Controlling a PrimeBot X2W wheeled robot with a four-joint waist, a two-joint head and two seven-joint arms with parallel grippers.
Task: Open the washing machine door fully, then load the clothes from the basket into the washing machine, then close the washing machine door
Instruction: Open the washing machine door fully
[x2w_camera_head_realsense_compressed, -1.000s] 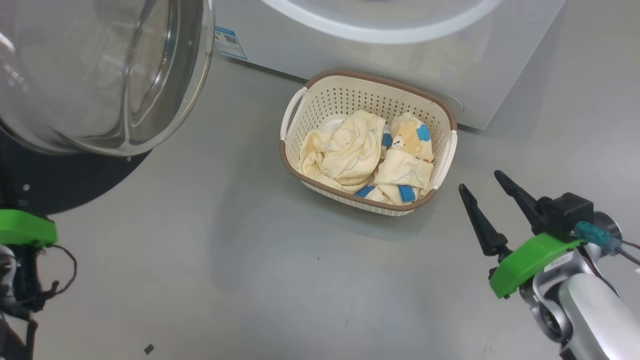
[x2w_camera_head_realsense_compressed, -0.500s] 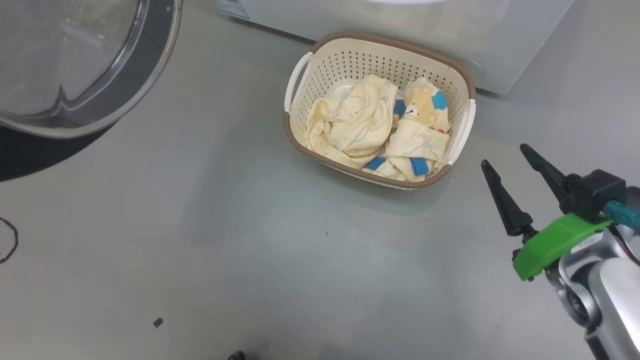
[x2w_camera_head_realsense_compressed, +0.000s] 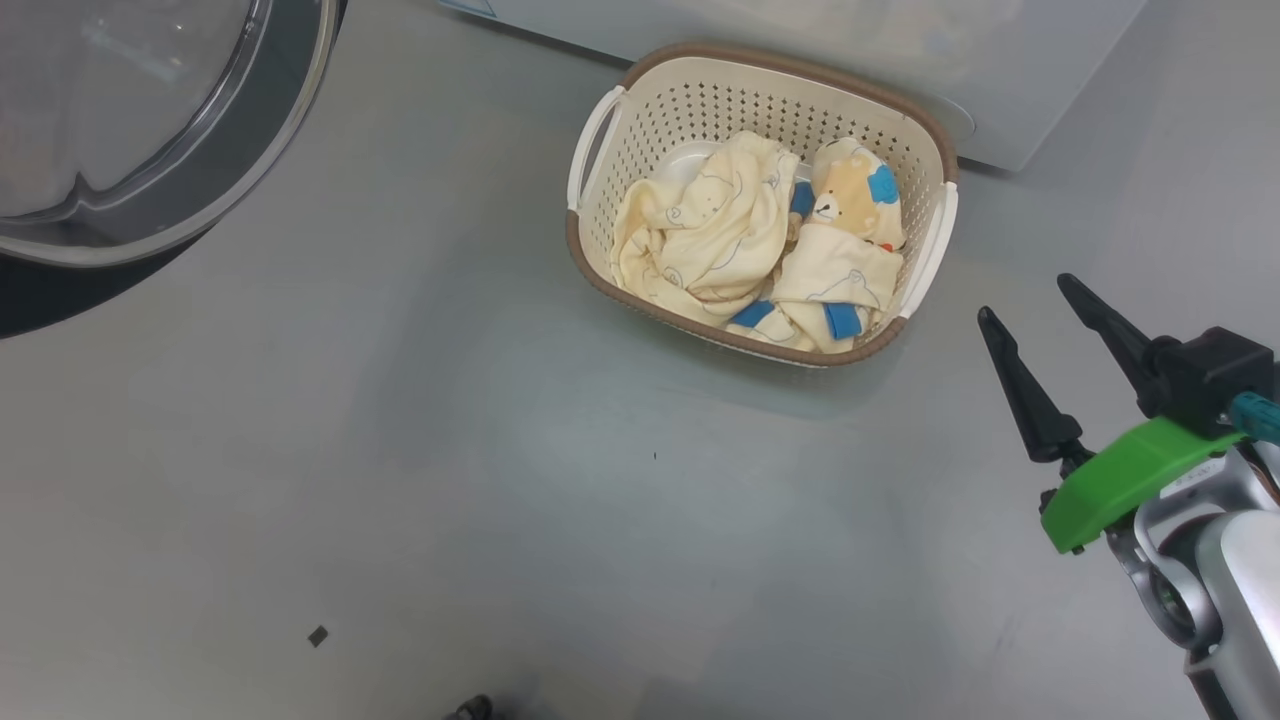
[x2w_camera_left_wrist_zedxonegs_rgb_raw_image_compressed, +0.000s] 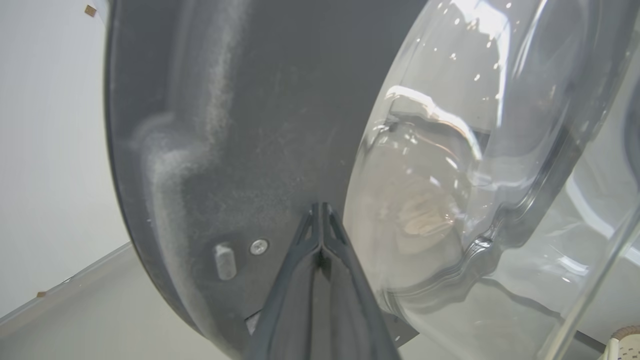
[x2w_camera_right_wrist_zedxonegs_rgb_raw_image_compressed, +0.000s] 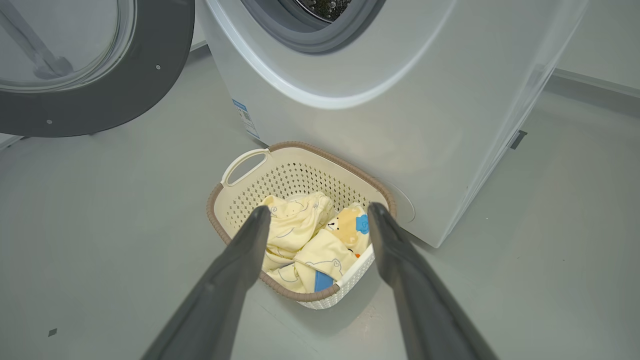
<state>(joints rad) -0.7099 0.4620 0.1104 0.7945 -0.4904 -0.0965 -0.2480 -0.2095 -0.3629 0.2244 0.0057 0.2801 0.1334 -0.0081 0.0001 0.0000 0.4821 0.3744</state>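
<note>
The cream basket (x2w_camera_head_realsense_compressed: 612, 120) (x2w_camera_right_wrist_zedxonegs_rgb_raw_image_compressed: 250, 165) sits on the grey floor against the white washing machine (x2w_camera_head_realsense_compressed: 1000, 70) (x2w_camera_right_wrist_zedxonegs_rgb_raw_image_compressed: 425, 100). Pale yellow bear-print clothes (x2w_camera_head_realsense_compressed: 700, 230) (x2w_camera_right_wrist_zedxonegs_rgb_raw_image_compressed: 300, 240) lie in it. My right gripper (x2w_camera_head_realsense_compressed: 1030, 300) (x2w_camera_right_wrist_zedxonegs_rgb_raw_image_compressed: 315, 215) is open and empty, just right of the basket and pointing toward it. The washing machine door (x2w_camera_head_realsense_compressed: 150, 130) (x2w_camera_right_wrist_zedxonegs_rgb_raw_image_compressed: 100, 90) stands swung open at the left, glass bowl bulging. My left gripper (x2w_camera_left_wrist_zedxonegs_rgb_raw_image_compressed: 321, 207) is shut, its tips close to the door's dark inner rim (x2w_camera_left_wrist_zedxonegs_rgb_raw_image_compressed: 225, 125) beside the glass; whether they touch it I cannot tell.
Bare grey floor (x2w_camera_head_realsense_compressed: 400, 450) spreads in front of the basket and under the door. A small dark speck (x2w_camera_head_realsense_compressed: 318, 635) lies on it at the lower left. The grey seal of the machine's drum opening (x2w_camera_right_wrist_zedxonegs_rgb_raw_image_compressed: 310, 30) shows above the basket.
The head view has shifted, so the basket and door sit higher and the left arm's green part has left the picture. The right gripper stays open beside the basket.
</note>
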